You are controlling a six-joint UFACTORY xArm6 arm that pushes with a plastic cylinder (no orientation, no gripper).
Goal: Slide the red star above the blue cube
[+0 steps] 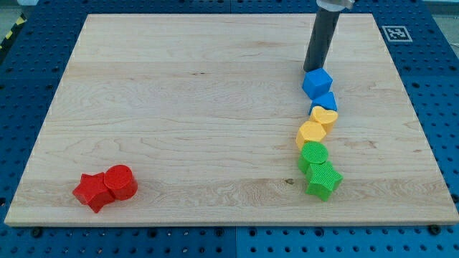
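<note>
The red star (91, 190) lies at the board's bottom left, touching a red cylinder (121, 182) on its right. The blue cube (317, 83) sits at the upper right of the board. My tip (311, 69) rests just above and slightly left of the blue cube, touching or nearly touching its top edge. The dark rod rises from there to the view's top. The red star is far from both the tip and the blue cube.
Below the blue cube runs a chain of touching blocks: a smaller blue block (326, 102), a yellow heart (324, 117), a yellow hexagon (310, 134), a green cylinder (313, 155) and a green star (323, 179). The wooden board (201, 107) lies on a blue perforated table.
</note>
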